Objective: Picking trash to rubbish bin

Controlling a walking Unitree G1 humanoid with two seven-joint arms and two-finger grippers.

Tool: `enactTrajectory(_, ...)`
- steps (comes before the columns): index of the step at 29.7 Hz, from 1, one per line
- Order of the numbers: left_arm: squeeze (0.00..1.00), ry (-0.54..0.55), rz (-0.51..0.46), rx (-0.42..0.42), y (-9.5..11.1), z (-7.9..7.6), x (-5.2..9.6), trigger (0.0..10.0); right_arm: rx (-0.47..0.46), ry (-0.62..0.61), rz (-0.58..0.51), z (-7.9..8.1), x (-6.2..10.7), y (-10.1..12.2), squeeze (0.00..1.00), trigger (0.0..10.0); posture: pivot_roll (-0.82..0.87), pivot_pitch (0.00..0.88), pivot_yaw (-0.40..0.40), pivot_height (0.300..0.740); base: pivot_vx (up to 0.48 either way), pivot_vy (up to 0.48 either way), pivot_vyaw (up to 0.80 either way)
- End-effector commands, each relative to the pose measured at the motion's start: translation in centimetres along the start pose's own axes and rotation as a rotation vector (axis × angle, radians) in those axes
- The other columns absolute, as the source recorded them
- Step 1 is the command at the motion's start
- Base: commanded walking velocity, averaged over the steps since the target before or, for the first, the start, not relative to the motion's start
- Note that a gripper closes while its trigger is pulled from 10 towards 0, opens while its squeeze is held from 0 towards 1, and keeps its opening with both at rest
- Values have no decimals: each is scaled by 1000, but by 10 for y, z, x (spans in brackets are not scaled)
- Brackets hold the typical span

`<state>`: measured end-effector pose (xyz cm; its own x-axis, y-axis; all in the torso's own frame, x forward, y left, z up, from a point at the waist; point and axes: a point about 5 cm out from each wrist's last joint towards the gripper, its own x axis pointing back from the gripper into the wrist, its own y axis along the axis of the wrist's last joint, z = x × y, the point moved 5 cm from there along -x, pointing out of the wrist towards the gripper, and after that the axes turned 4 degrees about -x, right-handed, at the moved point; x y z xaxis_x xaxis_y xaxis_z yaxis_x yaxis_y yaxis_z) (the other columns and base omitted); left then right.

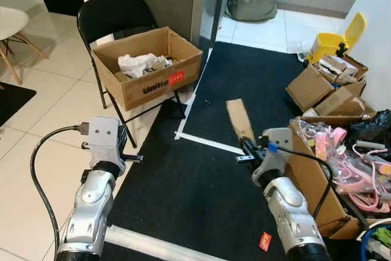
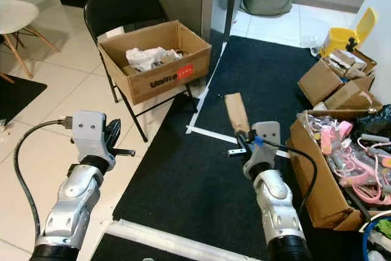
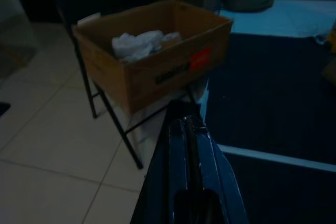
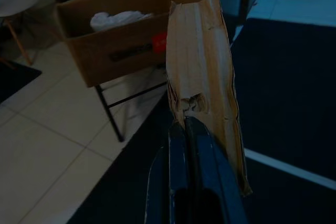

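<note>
Cardboard strip (image 1: 240,119) sticks up from the right claw (image 1: 247,145), which is pinched tight on its lower end. The strip hangs in the air over the black mat (image 1: 244,90), tilted a bit. The left claw (image 3: 189,129) has its two fingers pressed together with nothing between them, and it is held out over the edge where the mat meets the pale tile floor (image 1: 55,102).

Ahead sits the box (image 1: 149,68) that serves as the bin, resting on the seat of a black chair (image 1: 113,13). White crumpled paper (image 1: 135,63) lies inside it. A small red scrap (image 1: 264,241) lies on the mat near the right arm. More boxes (image 1: 330,93) stand off to the right.
</note>
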<state>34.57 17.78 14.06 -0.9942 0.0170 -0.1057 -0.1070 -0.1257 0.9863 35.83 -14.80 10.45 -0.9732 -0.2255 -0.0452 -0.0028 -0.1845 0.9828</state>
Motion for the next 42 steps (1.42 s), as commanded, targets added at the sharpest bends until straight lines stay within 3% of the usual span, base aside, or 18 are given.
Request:
enactTrajectory(1, 0, 4, 18, -7, -4, 1, 3, 10000, -6, 4, 22, 2, 2, -8, 0, 10000, 43, 137, -22, 740, 266, 0, 0)
enactTrajectory(42, 0, 1, 19, -7, -4, 1, 3, 10000, 1, 8, 19, 2, -1, -6, 0, 10000, 42, 142, -27, 740, 268, 0, 0)
